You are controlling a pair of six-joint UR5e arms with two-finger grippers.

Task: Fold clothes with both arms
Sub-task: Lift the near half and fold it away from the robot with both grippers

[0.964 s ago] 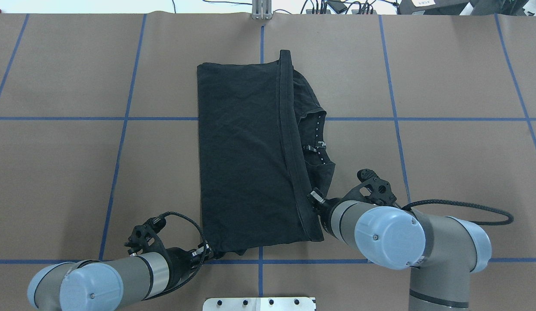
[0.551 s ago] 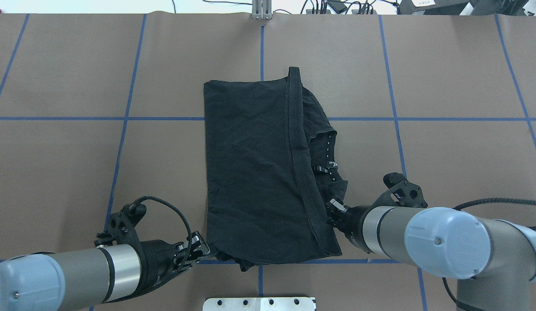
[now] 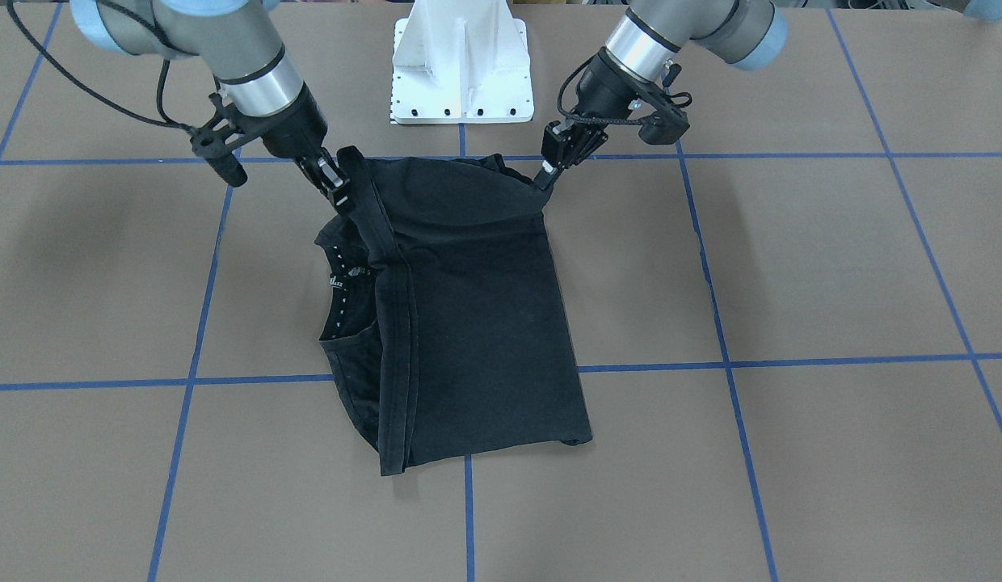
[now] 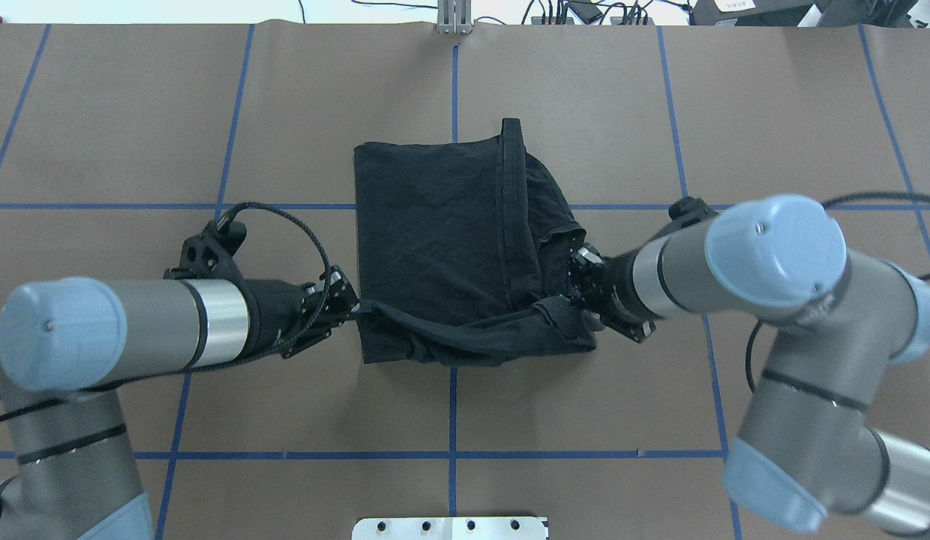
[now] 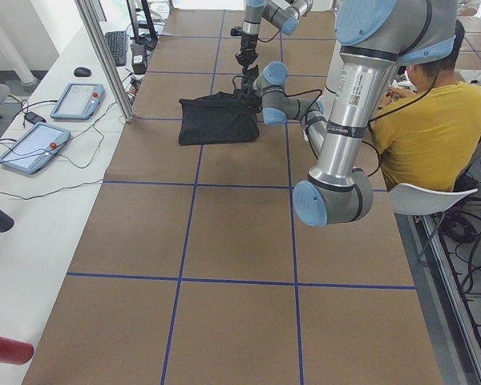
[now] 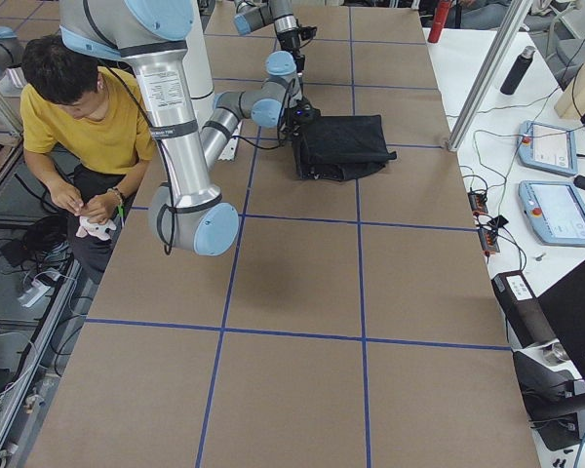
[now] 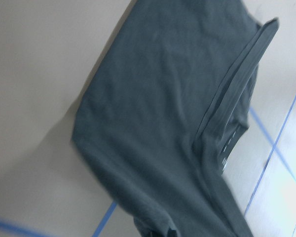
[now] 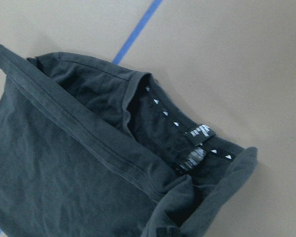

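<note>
The brown paper-covered surface with blue taped grid lines fills the overhead view. The silver-grey left arm with light-blue joint caps enters from the lower left and the matching right arm from the lower right. At centre frame lies the black cotton T-shirt, folded to a rough rectangle, its lower edge raised and sagging between both grips. The black two-finger left hand is clenched on the lower-left corner. The right hand pinches the stitched hem band, its fingertips partly buried in cloth. The white-triangle neck tape peeks out beside that band. The left wrist view is blurred.
</note>
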